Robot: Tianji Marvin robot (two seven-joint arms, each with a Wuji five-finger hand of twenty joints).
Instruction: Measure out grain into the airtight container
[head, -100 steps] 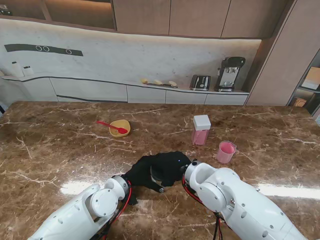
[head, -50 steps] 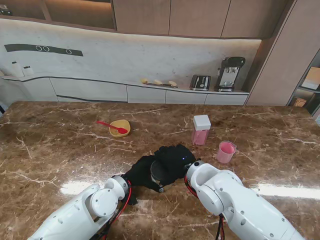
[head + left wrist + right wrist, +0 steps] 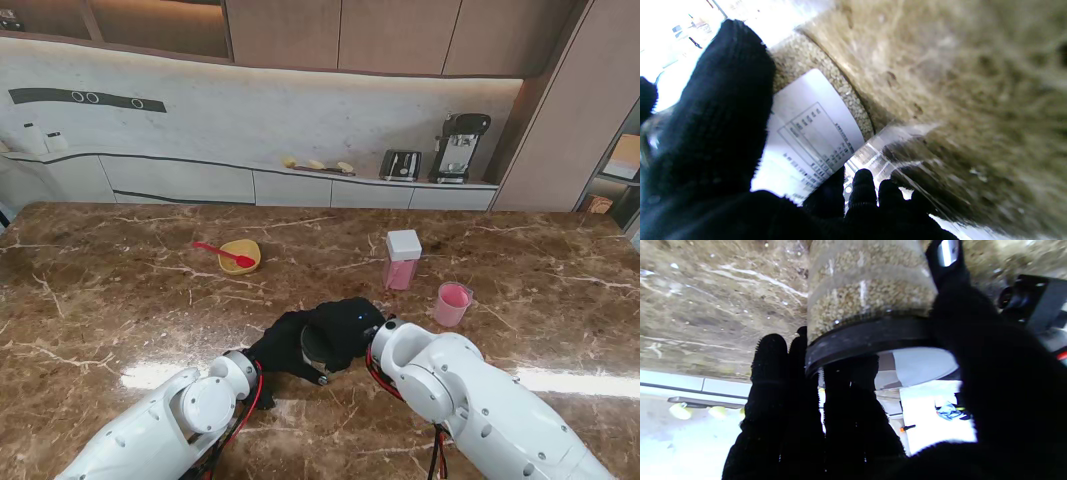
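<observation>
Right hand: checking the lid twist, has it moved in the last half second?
Yes. The right hand slid left toward the left hand, away from the pink cup.

Grain jar filling the space between both hands' fingers, bare marble beyond fingertips, pink container and pink cup farther right

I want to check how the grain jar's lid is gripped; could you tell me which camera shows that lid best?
The right wrist view: the black lid fills the middle, with the right hand closed around it. The left wrist view shows the jar's label and grain, not the lid. The stand view hides the lid under both gloves.
</observation>
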